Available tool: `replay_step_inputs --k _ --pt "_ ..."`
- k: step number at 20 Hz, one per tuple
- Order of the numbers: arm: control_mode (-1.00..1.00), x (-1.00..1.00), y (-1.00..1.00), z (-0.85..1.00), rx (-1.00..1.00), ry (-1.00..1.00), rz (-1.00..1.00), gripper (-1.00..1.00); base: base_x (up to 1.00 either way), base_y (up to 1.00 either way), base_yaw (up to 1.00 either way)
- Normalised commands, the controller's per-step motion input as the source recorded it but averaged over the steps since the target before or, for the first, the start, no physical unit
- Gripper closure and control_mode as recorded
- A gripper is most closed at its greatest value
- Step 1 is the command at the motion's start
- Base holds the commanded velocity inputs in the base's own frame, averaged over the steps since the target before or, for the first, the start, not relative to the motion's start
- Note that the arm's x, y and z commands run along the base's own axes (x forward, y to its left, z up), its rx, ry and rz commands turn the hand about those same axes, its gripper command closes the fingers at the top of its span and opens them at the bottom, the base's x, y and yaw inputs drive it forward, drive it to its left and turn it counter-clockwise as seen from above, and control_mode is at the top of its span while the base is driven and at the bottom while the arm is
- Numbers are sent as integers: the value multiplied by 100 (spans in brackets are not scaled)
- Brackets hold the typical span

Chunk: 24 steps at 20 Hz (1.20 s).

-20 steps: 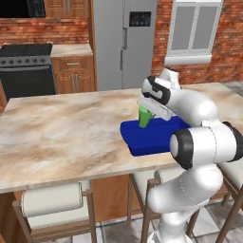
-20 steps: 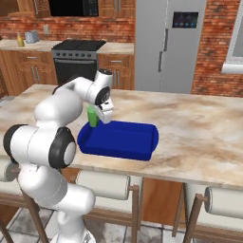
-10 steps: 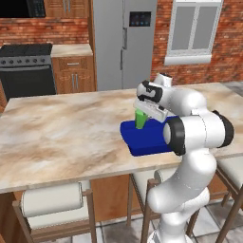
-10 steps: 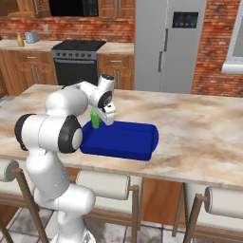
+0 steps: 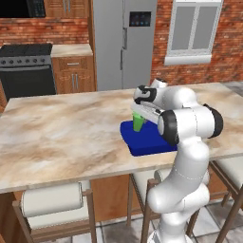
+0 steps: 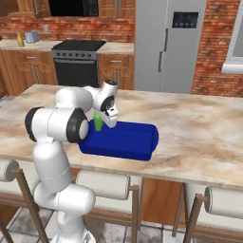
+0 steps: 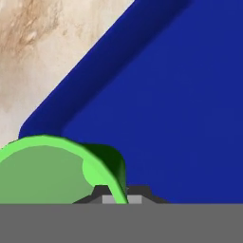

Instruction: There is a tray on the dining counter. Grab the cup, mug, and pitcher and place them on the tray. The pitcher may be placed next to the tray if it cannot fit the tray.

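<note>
Since a second ago the arm has folded its elbow back toward the base while the hand has stayed over the far-left corner of the tray [image 5: 147,140], carrying the green vessel with it. The pincer [image 5: 141,112] is clamped on the rim of that green vessel [image 5: 138,123]; in the hand view one wall of the rim runs between the dark tips, with a thicker green lump beside it that may be a handle, so it is probably the mug [image 7: 57,166], though I cannot be sure. It hangs over the blue floor just inside the tray's rounded corner, and whether its base already touches the tray cannot be told from these views.

The step in hand appears to be setting it down. To do that well, lower straight, keeping the vessel upright, until the base rests flat on the tray floor and not on the low rim close beside it. A small shift inward, away from that corner, would leave room for error. Open only once it is seated, then lift vertically so the tips clear the rim without tipping it. The tray sits near the front edge of the marbled bench [image 5: 57,133].
</note>
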Motion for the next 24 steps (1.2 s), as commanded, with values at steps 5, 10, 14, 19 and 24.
replay_step_inputs --k 5,10,14,19,24 --pt "-100 26 0 -31 0 0 4 100 0 0 0" --pt "-100 10 1 -29 0 0 4 100 0 0 0" --pt "-100 0 0 -23 0 1 5 100 0 0 0" --pt "-100 0 3 -16 -1 2 5 100 0 0 0" --pt "-100 0 7 -7 -1 2 4 100 0 0 0"
